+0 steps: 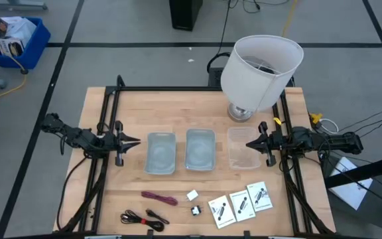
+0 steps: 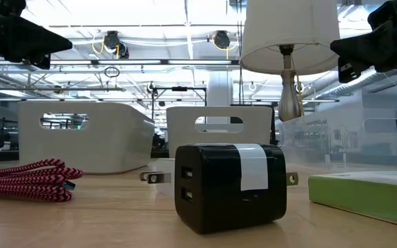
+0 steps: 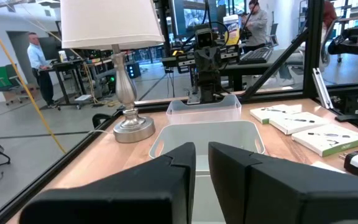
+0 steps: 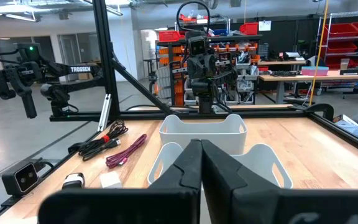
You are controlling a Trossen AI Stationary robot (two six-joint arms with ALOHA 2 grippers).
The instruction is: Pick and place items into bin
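Near the table's near edge lie a dark red coiled cable [image 1: 159, 197], a black-and-red cable [image 1: 144, 218], a tiny white block [image 1: 192, 195], a tiny black block [image 1: 196, 210] and three white cards [image 1: 241, 204]. The black block [image 2: 229, 182] stands large in the low view, with the red cable [image 2: 26, 179] to its left. My left gripper [image 1: 134, 141] hovers left of the bins, its fingers [image 3: 202, 155] a narrow slit apart. My right gripper [image 1: 249, 143] hovers at the clear bin's right side, shut [image 4: 201, 149]. Neither touches anything.
Three bins stand in a row at mid-table: two grey ones [image 1: 161, 153] [image 1: 200, 149] and a clear one [image 1: 243, 147]. A big white lamp [image 1: 260, 66] stands on its metal base [image 1: 242, 111] behind the clear bin. A black frame borders the table. People stand in the room beyond.
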